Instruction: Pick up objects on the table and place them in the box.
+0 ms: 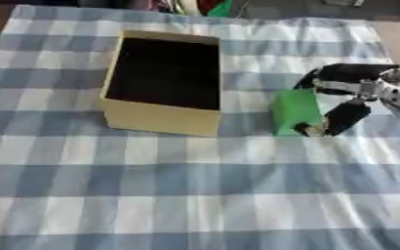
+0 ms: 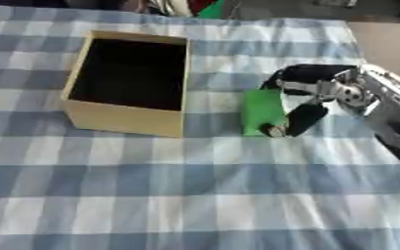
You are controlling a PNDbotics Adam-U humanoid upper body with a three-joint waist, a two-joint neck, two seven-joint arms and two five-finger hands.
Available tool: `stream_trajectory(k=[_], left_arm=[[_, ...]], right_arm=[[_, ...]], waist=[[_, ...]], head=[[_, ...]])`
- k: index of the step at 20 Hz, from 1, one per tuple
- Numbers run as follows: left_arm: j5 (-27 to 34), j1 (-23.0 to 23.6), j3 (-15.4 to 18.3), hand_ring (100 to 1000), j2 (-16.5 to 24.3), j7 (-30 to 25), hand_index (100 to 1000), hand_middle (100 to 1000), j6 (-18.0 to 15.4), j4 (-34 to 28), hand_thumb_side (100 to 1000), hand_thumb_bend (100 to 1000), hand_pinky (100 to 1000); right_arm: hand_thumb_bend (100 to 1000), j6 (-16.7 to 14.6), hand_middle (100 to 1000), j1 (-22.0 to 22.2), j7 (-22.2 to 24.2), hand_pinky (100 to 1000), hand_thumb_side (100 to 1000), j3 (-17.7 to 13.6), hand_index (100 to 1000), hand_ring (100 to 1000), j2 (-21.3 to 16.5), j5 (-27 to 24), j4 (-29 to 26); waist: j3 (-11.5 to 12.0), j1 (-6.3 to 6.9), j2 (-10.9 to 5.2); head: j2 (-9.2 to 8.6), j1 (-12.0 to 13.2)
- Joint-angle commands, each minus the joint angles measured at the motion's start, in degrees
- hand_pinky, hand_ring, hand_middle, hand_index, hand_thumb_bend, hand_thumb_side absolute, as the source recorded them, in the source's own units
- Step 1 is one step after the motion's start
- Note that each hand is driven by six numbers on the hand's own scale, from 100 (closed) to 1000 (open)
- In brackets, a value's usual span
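Observation:
An open tan cardboard box with a dark inside stands on the checked cloth, left of centre. To its right a green block rests on the cloth, a short gap from the box's right wall. My right hand reaches in from the right edge. Its black fingers curl over the block's far top side and its thumb presses against the block's near right side. Part of the block's right face is hidden by the hand. My left hand shows in neither view.
A blue and white checked cloth covers the table. Red and green items lie beyond its far edge. Bare brown surface shows at the upper right.

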Motion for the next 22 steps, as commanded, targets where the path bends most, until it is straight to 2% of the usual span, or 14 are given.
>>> stream_trajectory(k=[1,6,11,16,19,22], left_arm=[[0.03,-0.5,0.02,589,0.65,-0.24,766,701,0.19,-0.99,886,100,718],[-0.03,-0.45,0.03,589,0.66,-0.34,766,700,0.34,-0.99,888,100,718],[-0.01,-0.42,0.02,589,0.72,-0.34,765,698,0.35,-0.99,888,100,718],[0.03,-0.4,-0.09,589,0.84,-0.41,765,697,0.35,-0.99,888,100,718],[0.06,-0.32,-0.16,590,0.89,-0.51,765,697,0.38,-0.99,888,100,719],[0.14,-0.28,-0.26,591,0.97,-0.62,765,696,0.41,-0.99,888,100,719]], right_arm=[[182,0.35,606,-0.1,-0.39,769,448,-1.71,716,769,-2.25,-0.77,-2.65],[101,1.59,603,-0.01,0.04,768,462,-4.13,717,762,-2.63,-3.13,-5.66],[100,3.41,582,-2.55,-0.57,763,451,-6.07,703,742,-2.25,-5.61,-6.89],[100,4.46,563,-7.66,-0.07,735,451,-6.49,688,702,-1.44,-8.2,-6.03],[100,4.59,553,-11.27,1.14,722,483,-5.95,683,679,-0.45,-9.26,-4.47],[100,4.6,537,-15.57,2.96,715,468,-5.25,670,662,1.19,-10.12,-1.96]], waist=[[-0.11,-0.67,-0.51],[-0.37,-0.62,-0.57],[-0.43,-0.54,-0.71],[-0.42,-0.65,-0.95],[-0.36,-0.76,-1.05],[-0.31,-0.9,-1.1]], head=[[-0.44,0.1],[-0.55,0.1],[-0.59,-0.09],[-0.36,-0.6],[-0.27,-0.96],[-0.2,-1.45]])
